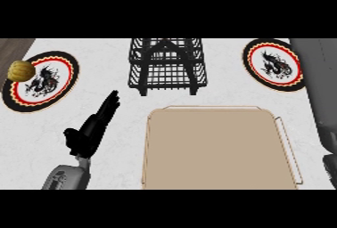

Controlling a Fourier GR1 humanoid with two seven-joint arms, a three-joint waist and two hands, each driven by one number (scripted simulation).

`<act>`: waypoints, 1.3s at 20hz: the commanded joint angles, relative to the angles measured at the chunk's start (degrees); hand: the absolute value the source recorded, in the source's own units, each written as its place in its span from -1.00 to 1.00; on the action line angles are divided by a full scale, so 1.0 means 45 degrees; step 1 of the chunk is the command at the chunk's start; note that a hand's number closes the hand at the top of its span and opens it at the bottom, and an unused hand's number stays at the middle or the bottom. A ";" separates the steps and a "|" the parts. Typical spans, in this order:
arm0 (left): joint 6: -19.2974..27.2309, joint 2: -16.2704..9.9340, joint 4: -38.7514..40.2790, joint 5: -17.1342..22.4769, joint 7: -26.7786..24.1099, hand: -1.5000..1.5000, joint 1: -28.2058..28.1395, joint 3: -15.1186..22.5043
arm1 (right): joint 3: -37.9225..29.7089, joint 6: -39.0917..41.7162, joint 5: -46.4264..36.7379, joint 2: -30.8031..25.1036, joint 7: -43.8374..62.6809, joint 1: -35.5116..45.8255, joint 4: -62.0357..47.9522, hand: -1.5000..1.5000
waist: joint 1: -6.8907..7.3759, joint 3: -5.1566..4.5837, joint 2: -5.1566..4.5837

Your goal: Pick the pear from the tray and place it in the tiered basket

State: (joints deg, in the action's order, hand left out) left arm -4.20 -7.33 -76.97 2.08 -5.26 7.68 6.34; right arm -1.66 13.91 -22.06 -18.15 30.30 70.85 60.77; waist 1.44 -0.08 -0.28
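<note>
The beige tray (217,178) lies at the centre front, and nothing shows on its surface. Behind it stands the black wire tiered basket (167,67), with no fruit visible inside. A yellow-brown rounded fruit (21,70) sits on the upper left rim of the left plate (41,82). My left hand (89,129) is open to the left of the tray, its straight fingers pointing up towards the basket and holding nothing. A grey forearm (319,80) runs along the right edge, but its hand does not show.
A second round plate (273,64) with a black and red pattern lies at the back right, partly beside the grey forearm. A brown strip (13,44) borders the white counter at the back left.
</note>
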 commanded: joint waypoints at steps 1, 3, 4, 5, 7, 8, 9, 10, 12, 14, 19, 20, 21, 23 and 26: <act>0.0151 0.0193 -0.0003 -0.0264 -0.0125 0.00 -0.0120 0.0168 | 0.0188 -0.0947 -0.0665 0.1063 -0.0063 0.1673 -0.2324 1.00 | 0.0129 0.0002 -0.0040; -0.0178 0.0011 -0.0132 -0.0136 -0.0300 0.00 -0.0346 0.0149 | 0.0085 -0.1051 -0.0740 0.1305 -0.0399 0.2474 -0.3624 1.00 | 0.0298 -0.0003 -0.0089; 0.0093 0.0339 0.0915 -0.0232 -0.0395 0.00 0.0520 -0.0030 | 0.0008 -0.0863 -0.0732 0.1177 -0.0872 0.2754 -0.4202 1.00 | 0.0157 -0.0006 -0.0121; -0.0412 -0.0214 -0.0187 0.0135 0.0354 0.00 0.0226 -0.0136 | 0.0154 -0.1154 -0.0877 0.1619 -0.0891 0.2711 -0.4534 1.00 | 0.0269 0.0002 -0.0089; -0.0132 0.0200 0.0147 -0.0036 0.0172 0.00 0.0385 -0.0016 | 0.0245 -0.1437 -0.1063 0.2016 -0.1326 0.2757 -0.5186 1.00 | 0.0160 0.0002 -0.0082; 0.0350 0.0580 -0.0036 -0.0393 0.0182 0.00 0.0106 0.0323 | -0.0039 -0.1549 -0.1031 0.1967 -0.1294 0.3454 -0.5929 1.00 | 0.0325 -0.0001 -0.0125; 0.0010 0.0235 0.0254 -0.0439 -0.0512 0.00 -0.0130 0.0213 | 0.0093 -0.2047 -0.1266 0.2264 -0.1730 0.3227 -0.6249 1.00 | 0.0308 -0.0004 -0.0136; -0.0454 -0.0212 -0.0189 0.0142 0.0321 0.00 0.0365 -0.0269 | 0.0021 -0.2061 -0.1208 0.2360 -0.1931 0.3131 -0.6440 1.00 | 0.0229 0.0003 -0.0097; -0.0396 -0.0127 0.0034 -0.0034 -0.0095 0.00 0.0216 -0.0178 | -0.0130 -0.2188 -0.1212 0.2762 -0.1625 0.4084 -0.7246 1.00 | 0.0352 -0.0004 -0.0129; -0.0423 -0.0122 0.0017 0.0056 0.0302 0.00 0.0387 -0.0265 | -0.0082 -0.2870 -0.1432 0.3116 -0.2127 0.3896 -0.7563 1.00 | 0.0232 0.0000 -0.0106; -0.0625 -0.0284 0.0292 0.0177 0.0242 0.00 0.0852 -0.0541 | -0.0838 -0.3214 -0.0877 0.3829 -0.2571 0.4405 -0.8829 1.00 | 0.0363 -0.0007 -0.0196; -0.0303 0.0255 0.0130 -0.0027 0.0323 0.00 0.0454 -0.0107 | -0.1018 -0.2991 -0.0713 0.3715 -0.2506 0.4638 -0.8804 1.00 | 0.0257 -0.0001 -0.0125; -0.0907 -0.0538 0.0172 0.0309 -0.0280 0.00 0.0086 -0.0688 | -0.1206 -0.2890 -0.0566 0.3573 -0.2595 0.4641 -0.8924 1.00 | 0.0301 -0.0003 -0.0129; -0.0438 0.0010 0.0255 -0.0036 0.0300 0.00 0.0643 -0.0272 | -0.1564 -0.3556 -0.0163 0.4009 -0.2621 0.4709 -0.9352 1.00 | 0.0409 -0.0006 -0.0197; -0.0380 0.0173 -0.0122 0.0120 0.0497 0.00 0.0695 -0.0287 | -0.2375 -0.2932 0.0680 0.4019 -0.1656 0.4676 -0.9868 1.00 | 0.0380 -0.0001 -0.0149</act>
State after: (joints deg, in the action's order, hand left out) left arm -5.72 -6.91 -76.84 2.00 -4.04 10.09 5.24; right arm -8.61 0.22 -22.90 -0.99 19.90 91.53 19.27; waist 2.98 -0.10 -0.98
